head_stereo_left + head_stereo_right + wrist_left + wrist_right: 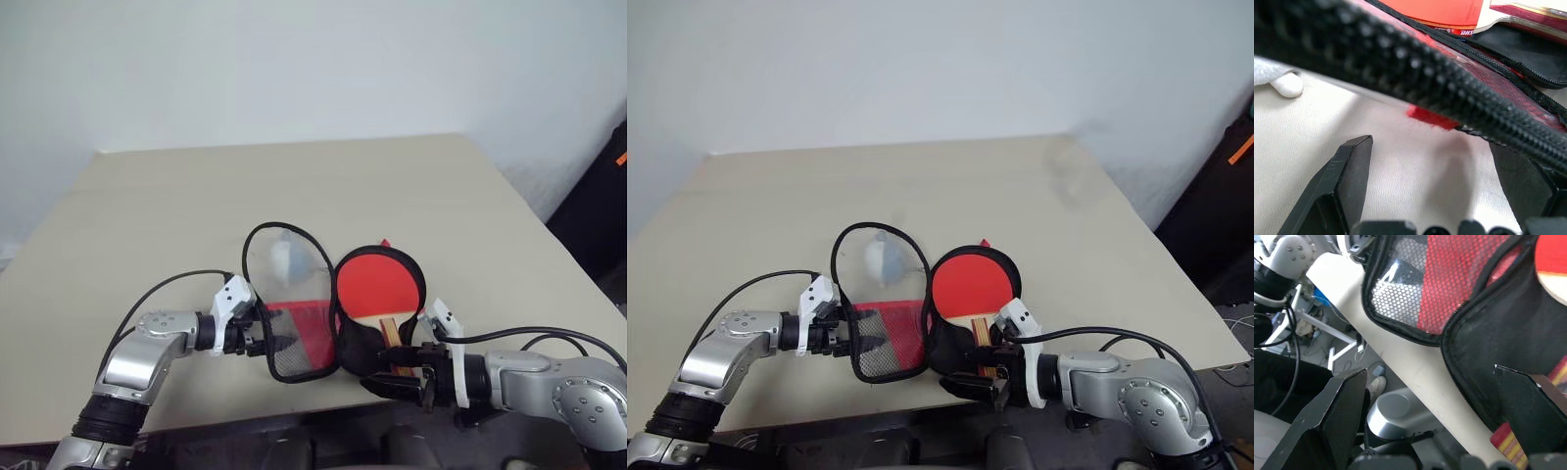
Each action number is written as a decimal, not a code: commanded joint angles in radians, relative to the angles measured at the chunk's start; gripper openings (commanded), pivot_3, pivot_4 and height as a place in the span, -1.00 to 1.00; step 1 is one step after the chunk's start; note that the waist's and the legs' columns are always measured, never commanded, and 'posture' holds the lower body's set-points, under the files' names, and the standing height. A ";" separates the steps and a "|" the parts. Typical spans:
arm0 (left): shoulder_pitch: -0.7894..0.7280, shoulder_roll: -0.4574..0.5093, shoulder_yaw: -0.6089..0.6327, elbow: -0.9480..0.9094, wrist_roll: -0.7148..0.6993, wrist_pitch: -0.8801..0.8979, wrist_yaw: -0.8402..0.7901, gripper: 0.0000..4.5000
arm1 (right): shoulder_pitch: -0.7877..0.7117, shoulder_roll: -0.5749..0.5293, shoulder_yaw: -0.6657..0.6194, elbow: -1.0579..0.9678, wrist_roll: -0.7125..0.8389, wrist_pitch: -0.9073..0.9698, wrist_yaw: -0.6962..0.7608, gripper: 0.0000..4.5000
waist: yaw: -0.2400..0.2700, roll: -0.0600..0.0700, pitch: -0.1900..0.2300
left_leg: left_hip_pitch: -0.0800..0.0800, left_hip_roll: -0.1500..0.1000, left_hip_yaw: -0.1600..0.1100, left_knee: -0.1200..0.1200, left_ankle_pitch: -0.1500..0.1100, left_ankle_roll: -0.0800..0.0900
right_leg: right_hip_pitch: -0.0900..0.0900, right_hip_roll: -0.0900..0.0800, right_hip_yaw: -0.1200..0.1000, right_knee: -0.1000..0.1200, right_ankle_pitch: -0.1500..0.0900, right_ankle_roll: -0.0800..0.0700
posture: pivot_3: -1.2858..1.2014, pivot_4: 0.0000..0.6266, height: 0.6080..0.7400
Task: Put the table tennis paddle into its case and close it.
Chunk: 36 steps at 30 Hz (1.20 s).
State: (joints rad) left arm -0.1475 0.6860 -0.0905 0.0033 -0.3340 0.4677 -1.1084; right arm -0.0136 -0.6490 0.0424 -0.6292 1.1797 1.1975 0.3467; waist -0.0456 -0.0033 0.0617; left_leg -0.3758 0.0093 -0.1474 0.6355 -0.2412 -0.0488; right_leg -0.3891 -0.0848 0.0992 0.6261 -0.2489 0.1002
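Near the front edge of the beige table (147, 196), we see the case (294, 323) lying unzipped and spread in two halves. Its lid half, with a clear window, red panel and black mesh, lies toward nine o'clock; its black half lies toward three o'clock. On that black half rests the table tennis paddle (377, 284), red blade toward twelve o'clock and striped wooden handle toward six o'clock. A fuzzy white and grey-blue object shows through the clear window of the lid.

We find the left gripper (269, 338) at the nine o'clock edge of the lid, its fingers spread apart with the zipper edging passing between them in the left wrist view, not clenched on it. Our right gripper (407, 377) sits at the six o'clock end of the black half by the handle, likewise spread wide and grasping nothing.
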 commanded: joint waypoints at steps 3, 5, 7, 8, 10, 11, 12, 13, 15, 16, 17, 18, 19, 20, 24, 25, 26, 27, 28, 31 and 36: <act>-0.004 0.009 0.019 -0.040 -0.011 0.004 0.013 0.76 | 0.048 -0.112 -0.170 0.009 0.047 -0.013 0.062 0.99 | 0.002 0.000 0.000 | 0.000 0.000 0.000 0.001 0.000 0.000 | 0.000 0.000 0.000 0.000 0.000 0.000 | 0.03 -1.00 1.00; -0.001 0.009 0.020 -0.045 -0.013 0.006 0.015 0.76 | 0.084 -0.140 -0.180 -0.007 0.038 -0.017 0.083 0.99 | 0.001 -0.001 0.000 | 0.000 0.000 0.000 0.001 0.000 0.000 | 0.000 0.000 0.000 0.000 0.000 0.000 | 0.03 -1.00 1.00; 0.004 0.010 0.020 -0.050 -0.014 0.008 0.017 0.76 | 0.118 -0.154 -0.178 -0.031 0.018 -0.034 0.108 0.99 | 0.001 0.000 0.000 | 0.000 0.000 0.000 0.000 0.000 0.000 | 0.000 0.000 0.000 0.000 0.000 0.000 | 0.03 -1.00 1.00; 0.005 0.010 0.020 -0.053 -0.015 0.010 0.018 0.76 | 0.130 -0.155 -0.174 -0.039 0.009 -0.042 0.114 0.99 | 0.001 0.000 0.000 | 0.000 0.000 0.000 0.000 0.000 0.000 | 0.000 0.000 0.000 0.000 0.000 0.000 | 0.03 -1.00 1.00; 0.007 0.009 0.019 -0.057 -0.017 0.013 0.019 0.76 | 0.144 -0.150 -0.156 -0.046 -0.008 -0.052 0.119 0.99 | 0.001 -0.001 0.000 | 0.000 0.000 0.000 0.001 0.000 0.000 | 0.000 0.000 0.000 0.000 0.000 0.000 | 0.03 -1.00 1.00; 0.008 0.008 0.019 -0.058 -0.017 0.013 0.019 0.76 | 0.147 -0.143 -0.140 -0.047 -0.015 -0.053 0.118 0.99 | 0.001 -0.001 0.000 | 0.000 0.000 0.000 0.001 0.000 0.000 | 0.001 0.000 0.000 0.000 0.000 0.000 | 0.03 -1.00 1.00; 0.009 0.008 0.018 -0.058 -0.017 0.014 0.019 0.76 | 0.149 -0.137 -0.125 -0.049 -0.018 -0.055 0.120 0.99 | 0.001 -0.001 0.000 | 0.000 0.000 0.000 0.001 0.000 0.000 | 0.001 0.000 0.000 0.000 0.000 0.000 | 0.03 -1.00 1.00; 0.012 0.009 0.018 -0.059 -0.017 0.014 0.018 0.76 | 0.151 -0.131 -0.114 -0.054 -0.020 -0.058 0.119 0.99 | 0.001 -0.001 0.000 | 0.000 0.000 0.000 0.001 0.000 0.000 | 0.001 0.000 0.000 0.000 0.000 0.000 | 0.03 -1.00 1.00; 0.016 0.012 0.021 -0.061 -0.018 0.014 0.015 0.76 | 0.151 -0.120 -0.096 -0.064 -0.015 -0.060 0.114 0.99 | 0.001 -0.001 0.000 | 0.000 0.000 0.000 0.001 0.000 0.000 | 0.000 0.000 0.000 0.000 0.000 0.000 | 0.03 -1.00 1.00; 0.016 0.014 0.022 -0.058 -0.018 0.013 0.013 0.76 | 0.148 -0.116 -0.087 -0.072 -0.012 -0.060 0.113 0.99 | 0.001 -0.001 0.000 | 0.000 0.000 0.000 0.001 0.000 0.000 | 0.000 0.000 0.000 0.000 0.000 0.000 | 0.03 -1.00 1.00; 0.016 0.016 0.023 -0.055 -0.017 0.011 0.012 0.76 | 0.146 -0.114 -0.080 -0.079 -0.008 -0.059 0.112 0.99 | 0.001 -0.001 0.000 | 0.000 0.000 0.000 0.001 0.000 0.000 | 0.001 0.000 0.000 0.000 0.000 0.000 | 0.03 -1.00 1.00; 0.017 0.018 0.023 -0.051 -0.016 0.010 0.010 0.76 | 0.144 -0.110 -0.075 -0.083 -0.004 -0.058 0.109 0.99 | 0.001 -0.001 0.000 | 0.000 0.000 0.000 0.002 0.000 0.000 | 0.001 0.000 0.000 0.000 0.000 0.000 | 0.03 -1.00 1.00; 0.017 0.019 0.023 -0.049 -0.015 0.009 0.009 0.76 | 0.140 -0.106 -0.070 -0.084 -0.001 -0.056 0.104 0.99 | 0.001 -0.001 0.000 | 0.000 0.000 0.000 0.002 0.000 0.000 | 0.001 0.000 0.000 0.000 0.000 0.000 | 0.03 -1.00 1.00; 0.017 0.020 0.023 -0.048 -0.015 0.008 0.008 0.76 | 0.135 -0.101 -0.065 -0.082 0.001 -0.055 0.099 0.99 | 0.001 -0.001 0.000 | 0.000 0.000 0.000 0.001 0.000 0.000 | 0.001 0.000 0.000 0.000 0.000 0.000 | 0.03 -1.00 1.00; 0.016 0.017 0.019 -0.041 -0.012 0.003 0.009 0.76 | 0.108 -0.082 -0.041 -0.069 -0.003 -0.052 0.083 0.99 | 0.001 -0.001 0.000 | 0.000 0.000 0.000 0.001 0.000 0.000 | 0.001 0.000 0.000 0.000 0.000 0.000 | 0.03 -1.00 1.00; 0.019 0.016 0.018 -0.042 -0.011 0.000 0.009 0.76 | 0.100 -0.076 -0.034 -0.067 -0.007 -0.052 0.078 0.99 | 0.001 -0.001 0.000 | 0.000 0.000 0.000 0.001 0.000 0.000 | 0.001 0.000 0.000 0.000 0.000 0.000 | 0.03 -1.00 1.00; 0.022 0.017 0.018 -0.043 -0.011 -0.001 0.007 0.76 | 0.094 -0.070 -0.028 -0.067 -0.010 -0.052 0.073 0.99 | 0.001 -0.001 0.000 | 0.000 0.000 0.000 0.001 0.000 0.000 | 0.001 0.000 0.000 0.000 0.000 0.000 | 0.03 -1.00 1.00; 0.024 0.017 0.019 -0.043 -0.012 -0.002 0.006 0.76 | 0.093 -0.068 -0.028 -0.064 -0.013 -0.053 0.073 0.99 | 0.001 -0.001 0.000 | 0.000 0.000 0.000 0.001 0.000 0.000 | 0.001 0.000 0.000 0.000 0.000 0.000 | 0.03 -1.00 1.00; 0.025 0.018 0.019 -0.043 -0.012 -0.005 0.005 0.76 | 0.099 -0.068 -0.034 -0.063 -0.015 -0.060 0.078 0.99 | 0.001 -0.001 0.000 | 0.000 0.000 0.000 0.001 0.000 0.000 | 0.001 0.000 0.000 0.000 0.000 0.000 | 0.03 -1.00 1.00; 0.028 0.018 0.018 -0.036 -0.010 -0.020 0.001 0.76 | 0.104 -0.071 -0.052 -0.063 -0.003 -0.072 0.088 0.99 | 0.001 -0.001 0.000 | 0.000 0.000 0.000 0.001 0.000 0.000 | 0.001 0.000 0.000 0.000 0.000 0.000 | 0.03 -1.00 1.00; 0.009 -0.004 0.008 -0.019 -0.007 -0.050 0.000 0.76 | 0.107 -0.074 -0.061 -0.060 0.016 -0.077 0.099 0.99 | 0.001 -0.001 0.000 | 0.000 0.000 0.000 0.001 0.000 0.000 | 0.001 0.000 0.000 0.000 0.000 0.000 | 0.03 -1.00 1.00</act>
State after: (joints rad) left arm -0.1215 0.6890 -0.0902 -0.0156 -0.3341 0.4438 -1.1005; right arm 0.0927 -0.7231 0.0086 -0.6743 1.1669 1.1365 0.4342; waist -0.0442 -0.0041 0.0613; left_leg -0.3758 0.0094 -0.1474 0.6370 -0.2413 -0.0488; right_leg -0.3884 -0.0846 0.0989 0.6264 -0.2489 0.1002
